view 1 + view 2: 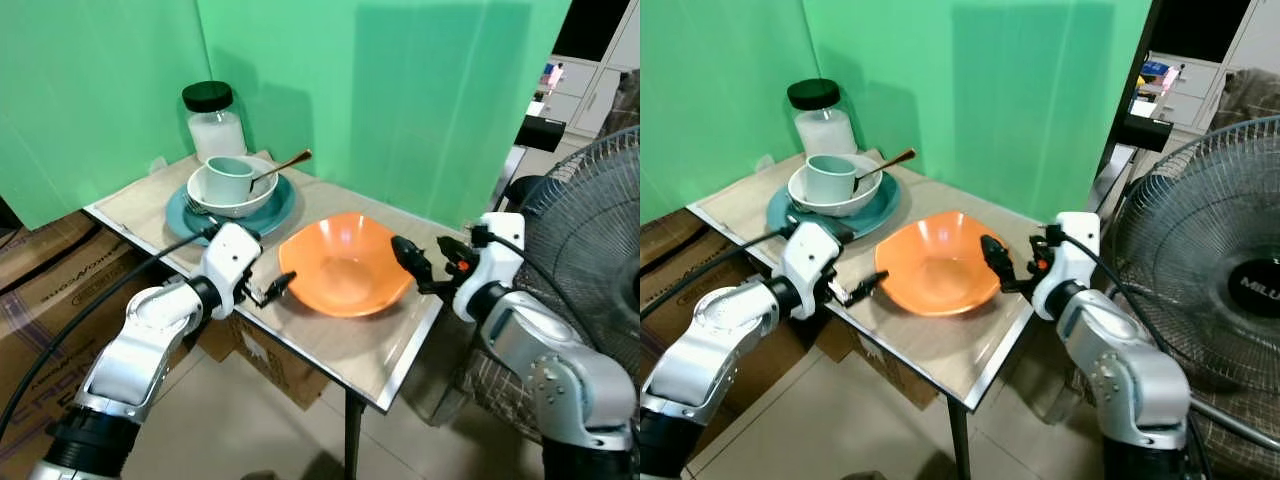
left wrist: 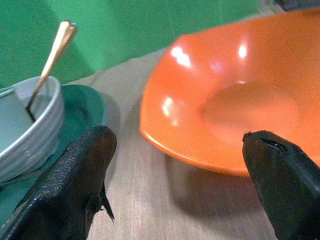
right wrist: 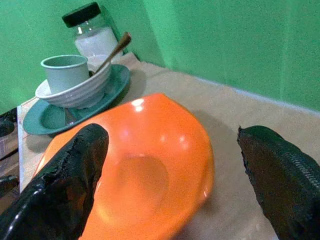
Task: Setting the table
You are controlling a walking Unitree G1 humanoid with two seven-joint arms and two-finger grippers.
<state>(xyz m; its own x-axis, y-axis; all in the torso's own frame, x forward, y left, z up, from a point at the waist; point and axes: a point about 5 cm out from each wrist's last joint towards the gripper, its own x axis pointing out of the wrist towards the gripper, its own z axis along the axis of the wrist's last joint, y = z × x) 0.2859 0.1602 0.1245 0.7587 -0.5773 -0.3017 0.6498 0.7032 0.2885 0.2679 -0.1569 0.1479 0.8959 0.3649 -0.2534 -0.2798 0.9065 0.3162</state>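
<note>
An empty orange bowl (image 1: pixel 345 265) sits on the near right part of the small table (image 1: pixel 340 345). My left gripper (image 1: pixel 262 270) is open at the bowl's left rim; in the left wrist view its fingers (image 2: pixel 75 185) stand wide apart with nothing between them. My right gripper (image 1: pixel 420 248) is open at the bowl's right rim, not touching it. Behind on the left, a teal plate (image 1: pixel 280 212) carries a white ribbed bowl (image 1: pixel 225 203) holding a pale green cup (image 1: pixel 230 178) and a gold-handled spoon (image 1: pixel 285 163).
A glass jar (image 1: pixel 213 120) with a black lid stands at the table's back corner against the green screen (image 1: pixel 400 90). A floor fan (image 1: pixel 590 230) stands close on the right. Cardboard boxes (image 1: pixel 55 275) lie low on the left.
</note>
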